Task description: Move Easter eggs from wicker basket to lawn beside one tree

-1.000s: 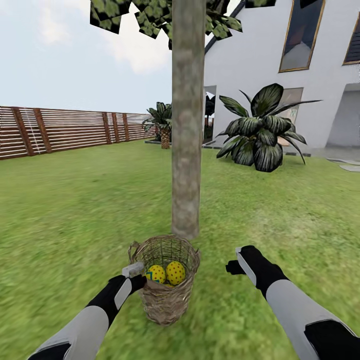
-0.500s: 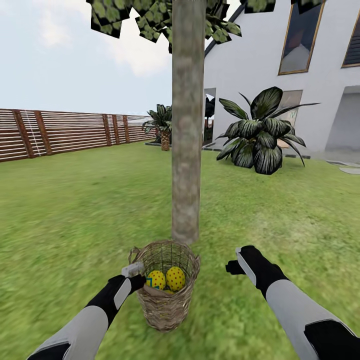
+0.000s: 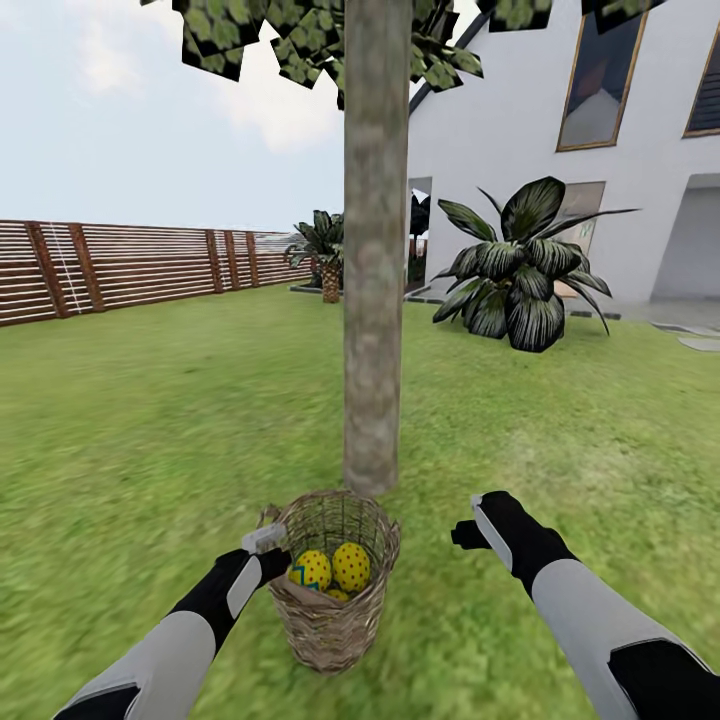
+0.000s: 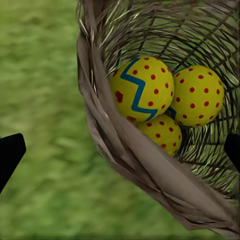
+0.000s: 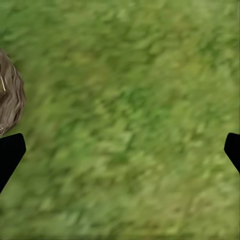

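The basket (image 3: 330, 585) stands upright by the tree (image 3: 374, 250), holding three eggs (image 4: 142, 89), apparently heaped. Both pincers gape empty.

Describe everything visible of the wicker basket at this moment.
The wicker basket is a brown, bucket-shaped weave of thin canes with a thicker rim and a small loop handle. It stands upright on the lawn, just in front of the tree trunk. Three Easter eggs lie inside, yellow with red dots, one showing a blue zigzag. The left gripper sits at its rim with jaws open; contact is unclear.
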{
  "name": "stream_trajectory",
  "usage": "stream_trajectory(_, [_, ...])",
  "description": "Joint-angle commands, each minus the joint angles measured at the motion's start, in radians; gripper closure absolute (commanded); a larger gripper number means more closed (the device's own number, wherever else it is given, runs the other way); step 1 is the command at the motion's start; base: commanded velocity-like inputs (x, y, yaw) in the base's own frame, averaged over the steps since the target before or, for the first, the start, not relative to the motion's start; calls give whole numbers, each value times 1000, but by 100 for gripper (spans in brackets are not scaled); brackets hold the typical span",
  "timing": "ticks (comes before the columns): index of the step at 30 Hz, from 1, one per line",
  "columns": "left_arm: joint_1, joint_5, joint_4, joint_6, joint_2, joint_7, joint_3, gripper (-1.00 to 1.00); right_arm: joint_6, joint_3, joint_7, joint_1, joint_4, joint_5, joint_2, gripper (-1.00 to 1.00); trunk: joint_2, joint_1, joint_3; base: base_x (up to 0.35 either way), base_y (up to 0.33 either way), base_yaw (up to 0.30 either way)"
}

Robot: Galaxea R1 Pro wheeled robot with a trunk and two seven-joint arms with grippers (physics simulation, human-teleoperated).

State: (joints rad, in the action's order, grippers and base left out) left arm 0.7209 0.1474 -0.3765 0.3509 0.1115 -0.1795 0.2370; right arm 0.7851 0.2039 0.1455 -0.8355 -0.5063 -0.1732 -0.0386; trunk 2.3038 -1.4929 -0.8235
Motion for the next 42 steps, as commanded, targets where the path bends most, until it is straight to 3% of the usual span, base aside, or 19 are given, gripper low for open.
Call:
stream_trajectory(1, [0,11,-2,5,1,-6,1,-100,4,8,8,-1,-1,-11,-1,-100,-7,4,2,0,0,0])
stream_trajectory(21, [0,9,-2,6,2,-7,1,-100,3,8,8,-1,-1,-11,-1,-100,-147,81,65,0,0,0])
stream_trajectory(35, [0,10,5,-33,7,-6,1,-100,3,8,8,-1,-1,-11,-3,-100,-147,81,65,2,-2,0])
stream_trajectory(42, [0,9,4,-35,7,-8,1,-100,3,8,8,-1,-1,-11,-3,-100,-147,81,65,161,-195,0])
